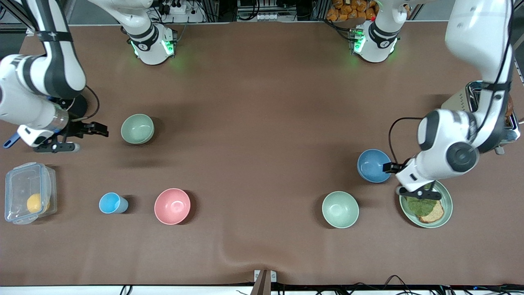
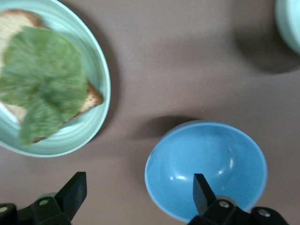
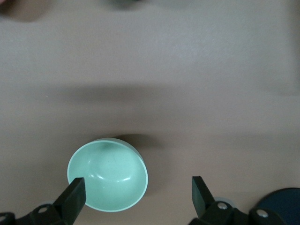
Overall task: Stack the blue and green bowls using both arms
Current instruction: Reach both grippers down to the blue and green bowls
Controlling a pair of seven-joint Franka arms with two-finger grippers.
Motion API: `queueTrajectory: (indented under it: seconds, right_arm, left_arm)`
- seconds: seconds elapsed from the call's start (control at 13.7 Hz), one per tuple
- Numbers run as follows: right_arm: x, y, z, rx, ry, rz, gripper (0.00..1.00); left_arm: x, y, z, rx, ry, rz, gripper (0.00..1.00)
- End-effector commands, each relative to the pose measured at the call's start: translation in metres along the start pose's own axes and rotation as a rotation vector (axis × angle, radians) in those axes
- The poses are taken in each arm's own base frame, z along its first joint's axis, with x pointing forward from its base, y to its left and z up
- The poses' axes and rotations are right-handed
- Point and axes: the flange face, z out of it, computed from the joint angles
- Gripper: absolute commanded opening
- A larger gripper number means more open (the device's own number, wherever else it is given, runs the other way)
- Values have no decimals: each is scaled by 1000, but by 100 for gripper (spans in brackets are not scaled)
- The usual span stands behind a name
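With my left gripper (image 2: 136,197) spread over the blue bowl's (image 1: 373,165) rim and my right gripper (image 3: 136,199) spread by the green bowl (image 1: 137,128), I judge both light, rigid, slick, best pinched at the rim.

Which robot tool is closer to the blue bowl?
Left. The left tool is open right at the blue bowl rim; the right tool is open beside the green bowl.

We see a robotics lab: two white robot arms bolted along a brown-covered table (image 1: 262,82), with power strips (image 1: 178,8), cables and metal framing crowding its edge by their bases.
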Motion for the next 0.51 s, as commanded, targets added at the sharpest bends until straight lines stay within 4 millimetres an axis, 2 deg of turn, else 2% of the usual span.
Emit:
queueTrajectory:
  seconds: [0.0,0.15,0.29,0.44]
  right_arm:
    - [-20,-3,22,6,45,-7,100]
    - [-28,-4,45,-2,78,-15,100]
    - [-35,-5,69,-7,99,-17,98]
    - [-43,-7,95,-14,126,-25,86]
  left_arm:
    - [0,1,9,15,-20,-18,100]
    - [-7,-6,24,12,-52,-30,100]
    - [-10,-6,31,11,-66,-32,100]
    - [-8,-6,33,10,-56,-29,100]
